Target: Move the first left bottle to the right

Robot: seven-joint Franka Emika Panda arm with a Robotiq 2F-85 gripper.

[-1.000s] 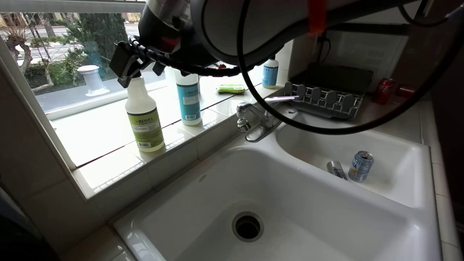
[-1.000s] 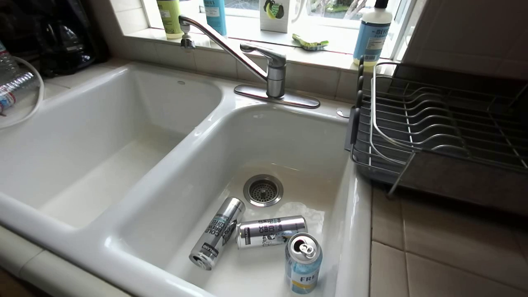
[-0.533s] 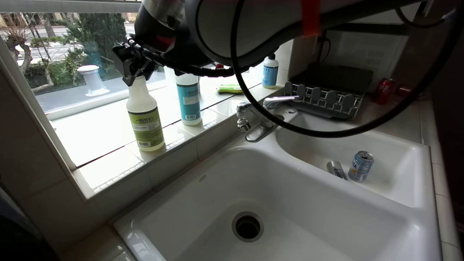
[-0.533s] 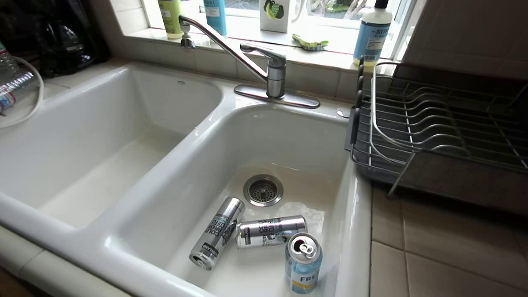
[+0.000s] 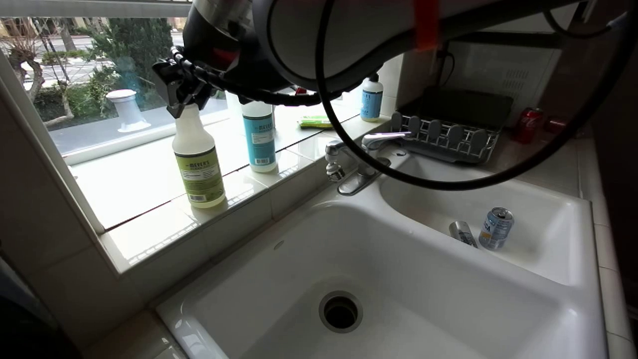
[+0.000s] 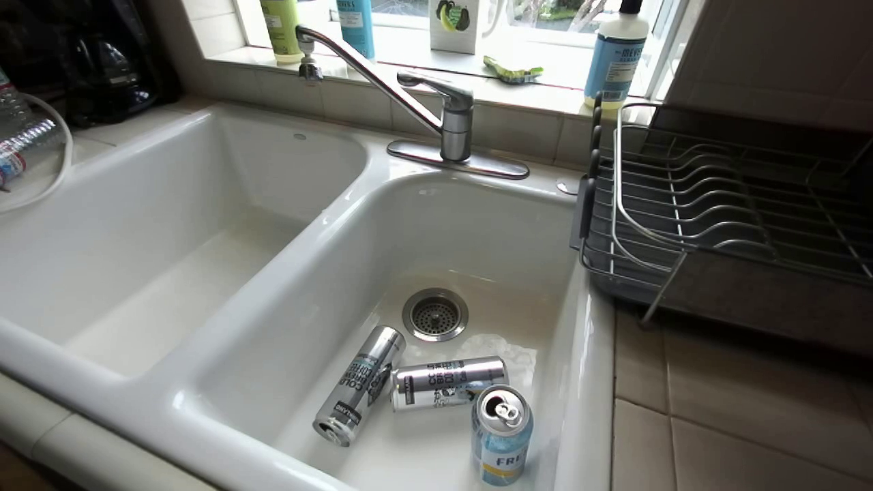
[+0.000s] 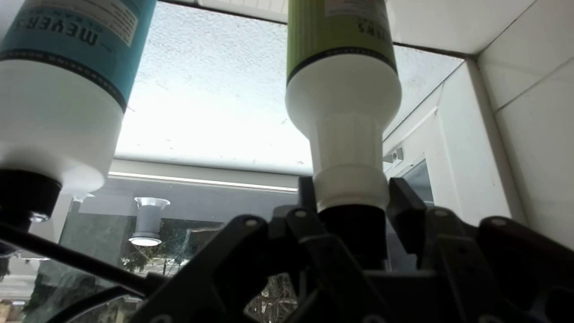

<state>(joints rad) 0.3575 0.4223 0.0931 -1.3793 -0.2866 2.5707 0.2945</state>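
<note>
The first left bottle, a spray bottle with a whitish body and yellow-green label (image 5: 202, 174), stands upright on the window sill at the sill's near end. In an exterior view only the lower part of this bottle (image 6: 283, 34) shows. My gripper (image 5: 189, 105) has come down over its top, with the fingers around the neck. In the wrist view, which is upside down, the bottle's neck (image 7: 350, 148) sits between both fingertips of my gripper (image 7: 352, 193), just by the black collar. Both fingers are closed against it. The trigger nozzle is hidden by the gripper.
A teal-labelled bottle (image 5: 260, 139) stands close beside it on the sill. Farther along are a green packet (image 5: 317, 121) and a blue-labelled pump bottle (image 5: 371, 102). The faucet (image 6: 382, 75) rises in front of the sill, above the double sink (image 5: 279, 294). A dish rack (image 6: 682, 198) stands beyond.
The wide-open fingers have closed around the bottle's neck, and the gripper has turned and shifted a little. The bottle has moved only slightly and stays upright.
</note>
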